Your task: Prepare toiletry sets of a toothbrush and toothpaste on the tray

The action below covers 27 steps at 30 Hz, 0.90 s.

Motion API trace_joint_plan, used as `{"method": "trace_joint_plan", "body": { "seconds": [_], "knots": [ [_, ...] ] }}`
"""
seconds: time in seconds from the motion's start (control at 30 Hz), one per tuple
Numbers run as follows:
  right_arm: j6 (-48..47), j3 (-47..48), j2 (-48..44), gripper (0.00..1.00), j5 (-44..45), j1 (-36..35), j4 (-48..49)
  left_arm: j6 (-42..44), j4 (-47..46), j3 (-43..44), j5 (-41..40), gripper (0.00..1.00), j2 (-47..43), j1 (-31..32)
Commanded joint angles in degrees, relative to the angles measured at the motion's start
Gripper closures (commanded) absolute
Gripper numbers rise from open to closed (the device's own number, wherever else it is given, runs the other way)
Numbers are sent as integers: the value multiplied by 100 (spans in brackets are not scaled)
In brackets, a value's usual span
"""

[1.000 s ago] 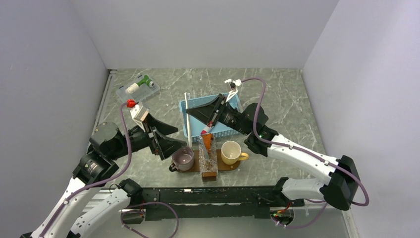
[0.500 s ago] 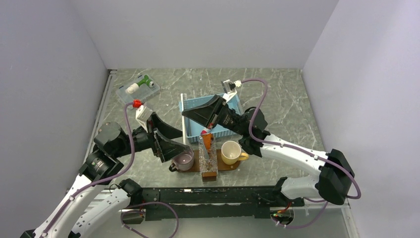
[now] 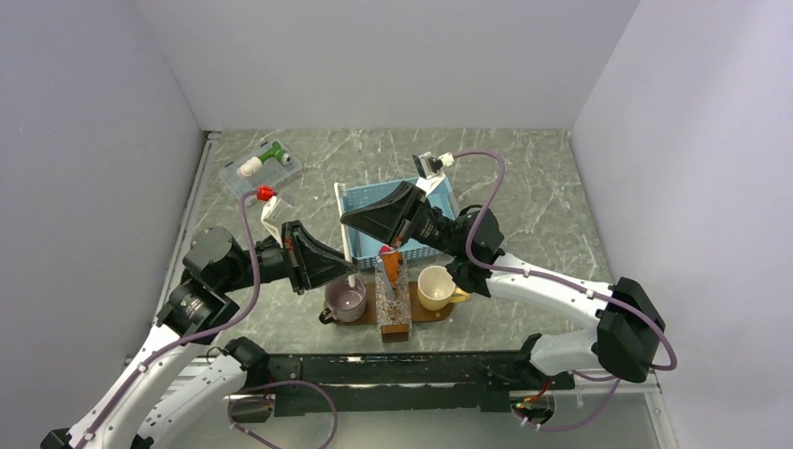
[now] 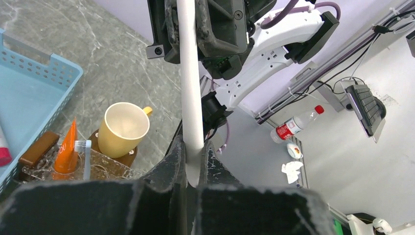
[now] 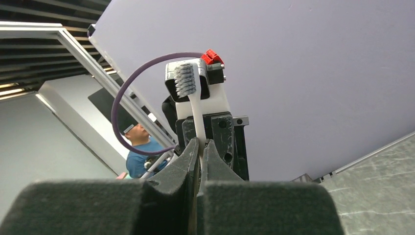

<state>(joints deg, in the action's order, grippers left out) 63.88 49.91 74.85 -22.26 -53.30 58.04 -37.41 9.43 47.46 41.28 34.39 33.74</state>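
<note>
The toothbrush (image 3: 339, 193) is a white stick held off the table between both grippers. My left gripper (image 3: 352, 270) is shut on its handle (image 4: 189, 73), which runs straight up from the jaws in the left wrist view. My right gripper (image 3: 344, 217) is shut on the same toothbrush, and its bristle head (image 5: 186, 81) rises above the jaws in the right wrist view. The orange toothpaste (image 3: 391, 263) stands in a clear box (image 3: 394, 304) on the dark-brown tray (image 3: 447, 314). The left wrist view also shows the toothpaste (image 4: 67, 149).
A purple mug (image 3: 346, 300) and a yellow cup (image 3: 435, 286) stand on the tray on either side of the clear box. The light-blue basket (image 3: 441, 194) lies behind, with a red-capped tube (image 3: 385, 249) in it. A clear case (image 3: 263, 168) sits at the back left.
My left gripper has moved right to the toothbrush and shut on its handle; it stood open before. My right gripper has carried the toothbrush a little to the left.
</note>
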Motion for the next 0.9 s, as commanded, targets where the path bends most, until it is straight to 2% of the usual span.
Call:
{"method": "trace_joint_plan", "body": {
  "seconds": [0.0,0.13,0.17,0.27,0.33,0.57,0.73,0.87],
  "knots": [
    [-191,14,-175,100,55,37,115,111,-293,54,140,100,7,18],
    [-326,-32,-274,100,47,46,-85,160,-237,97,51,100,-10,15],
    [-400,-34,-322,93,60,47,-220,201,-175,111,-5,100,-22,15],
    [-746,-36,-559,57,136,79,-795,423,146,235,-234,100,-77,18],
    [-1039,71,-719,50,133,125,-1400,611,419,347,-405,100,-111,19],
    [-2055,264,-1415,47,289,566,-3624,1300,1749,929,-1494,100,-165,16],
    [-3040,774,-1698,46,1489,769,-5818,1729,2287,1133,-1960,100,-269,19],
    [-3432,1463,-1307,46,2754,915,-7518,2047,2571,1130,-2292,100,-383,14]
  ]
}}
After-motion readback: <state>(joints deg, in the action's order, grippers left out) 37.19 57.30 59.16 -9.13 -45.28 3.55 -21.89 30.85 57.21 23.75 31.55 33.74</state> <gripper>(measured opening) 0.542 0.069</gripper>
